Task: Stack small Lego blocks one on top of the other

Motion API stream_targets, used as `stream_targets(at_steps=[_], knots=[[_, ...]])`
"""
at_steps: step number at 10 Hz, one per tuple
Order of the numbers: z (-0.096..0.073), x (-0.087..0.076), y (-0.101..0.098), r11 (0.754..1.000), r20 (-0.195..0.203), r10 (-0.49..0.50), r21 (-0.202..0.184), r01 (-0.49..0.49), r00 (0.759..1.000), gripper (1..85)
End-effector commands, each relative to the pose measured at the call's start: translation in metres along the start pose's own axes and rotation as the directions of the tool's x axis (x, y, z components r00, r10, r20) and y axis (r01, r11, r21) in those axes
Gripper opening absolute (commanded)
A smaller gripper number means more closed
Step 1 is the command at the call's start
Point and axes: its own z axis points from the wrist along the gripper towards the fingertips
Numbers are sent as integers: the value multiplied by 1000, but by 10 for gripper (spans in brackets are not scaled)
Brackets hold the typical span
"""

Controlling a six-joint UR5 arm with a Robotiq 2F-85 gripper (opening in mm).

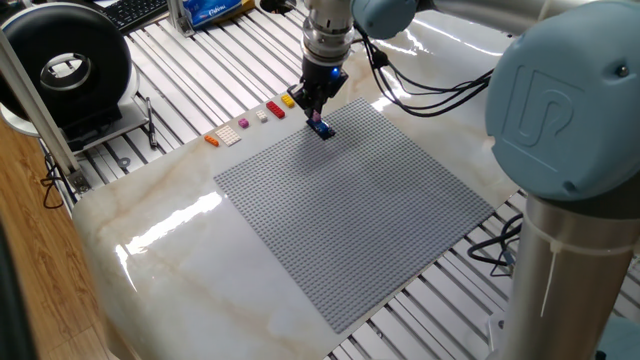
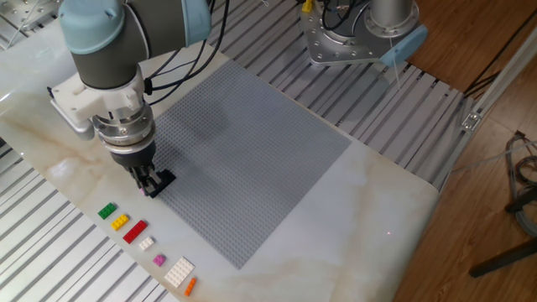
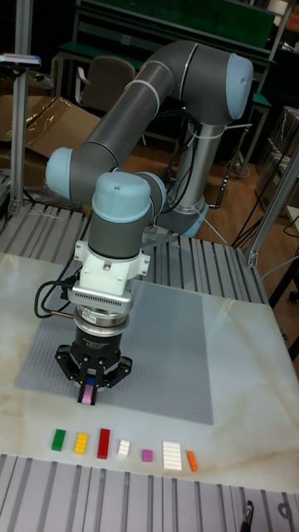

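Tall fixed view shows your pincer (image 3: pixel 88 392) pinching a blue-and-pink brick stack (image 3: pixel 88 391) over the grey baseplate's (image 3: pixel 166 349) edge; seven loose bricks (image 3: pixel 103 443) line the worktop's (image 3: pixel 241 432) near edge.

Embossed "UR" logo on the blue joint cap (image 1: pixel 560 105) of the robot arm at three o'clock in one fixed view, white lettering on a blue box (image 1: pixel 215 8) at twelve o'clock, too blurred to read, "Adaptive Gripper" legible on the gripper's body.
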Motion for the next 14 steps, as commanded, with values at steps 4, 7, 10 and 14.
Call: stream_targets(at_steps=[4, 7, 10, 14], knots=[[6, -11, 0, 1000, 38, -14, -20, 15, 999, 10], [3, -6, -1, 1000, 29, -7, -26, 7, 1000, 10], [2, -7, 1, 1000, 29, -2, -18, 2, 1000, 10], [-8, -23, -11, 999, 70, -13, 49, 9, 997, 10]])
